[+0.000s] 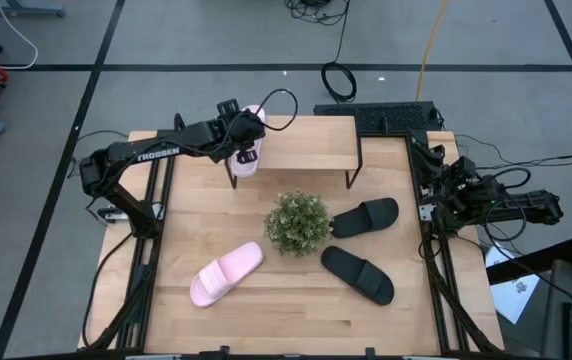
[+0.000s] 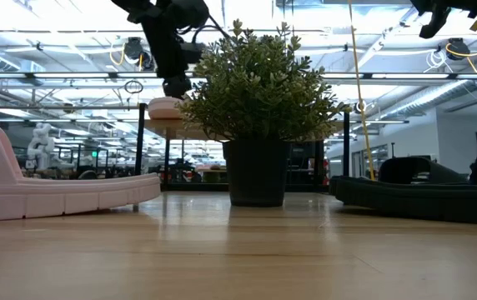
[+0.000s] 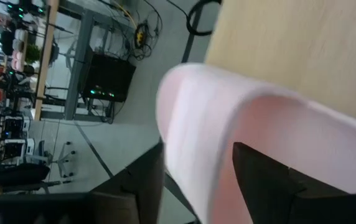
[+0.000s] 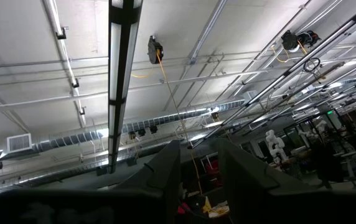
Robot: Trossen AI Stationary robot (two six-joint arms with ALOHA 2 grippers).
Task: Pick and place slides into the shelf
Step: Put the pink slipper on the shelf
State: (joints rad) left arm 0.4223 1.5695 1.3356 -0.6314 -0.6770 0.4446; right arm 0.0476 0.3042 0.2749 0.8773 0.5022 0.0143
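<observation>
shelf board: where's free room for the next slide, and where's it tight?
Shelf: bare from beside the pink slide, held at the left end in the left gripper, to the right end. Tabletop's near strip is bare too. Crowded mid-table: plant, two black slides, second pink slide.

Grey floor (image 1: 216, 40) with black lines (cables strewn), bright ceiling strip lights (image 4: 123, 74) overhead

Pale wood shelf (image 1: 301, 140) on thin black metal legs; smooth matt pink slide (image 3: 240, 124) between the dark left gripper's (image 3: 196, 180) fingers.
</observation>
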